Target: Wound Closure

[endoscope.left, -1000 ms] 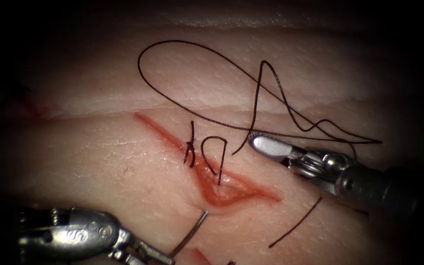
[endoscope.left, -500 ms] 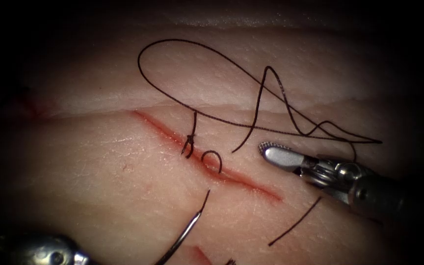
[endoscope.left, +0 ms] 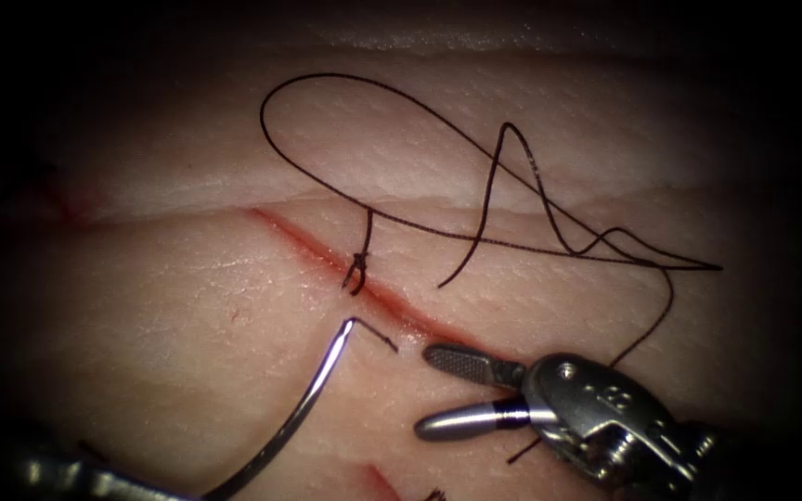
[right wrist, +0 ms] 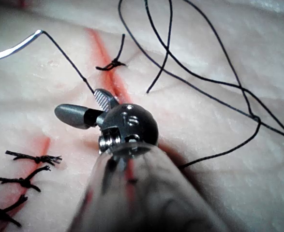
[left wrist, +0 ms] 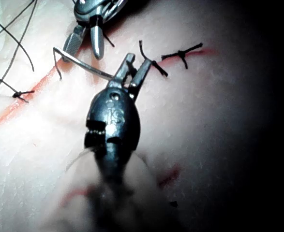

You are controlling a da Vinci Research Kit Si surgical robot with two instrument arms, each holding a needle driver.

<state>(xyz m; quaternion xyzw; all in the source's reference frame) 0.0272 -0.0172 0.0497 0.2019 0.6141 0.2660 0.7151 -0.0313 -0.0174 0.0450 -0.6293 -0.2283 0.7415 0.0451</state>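
From where I stood, the endoscope view looked down on pale tissue (endoscope.left: 187, 306) crossed by a red cut (endoscope.left: 364, 288) running from about ten o'clock toward four o'clock. A tied stitch (endoscope.left: 357, 269) sat across the cut near the middle, and dark thread (endoscope.left: 401, 116) lay in wide loops over the tissue toward one o'clock. The curved needle (endoscope.left: 303, 417) was clear of the tissue on the left of the cut, sweeping up from seven o'clock, its thread end near the cut with a short run of thread entering the tissue there. The left tool (endoscope.left: 58, 468) showed at seven o'clock, though how it gripped was not clear here. The right tool (endoscope.left: 436, 390) came in from five o'clock with its jaws parted wide and nothing between them, the upper jaw lying just at the lower end of the cut. In the left wrist view, the left tool (left wrist: 136, 65) had its jaws closed on the needle (left wrist: 86, 65) near its pointed end, and the right tool (left wrist: 86, 43) stood beyond, spread apart. In the right wrist view, the right tool (right wrist: 86, 107) was splayed open and empty beside the cut (right wrist: 108, 72), with the needle (right wrist: 13, 48) well away and finished stitches (right wrist: 30, 158) lying nearer the camera.
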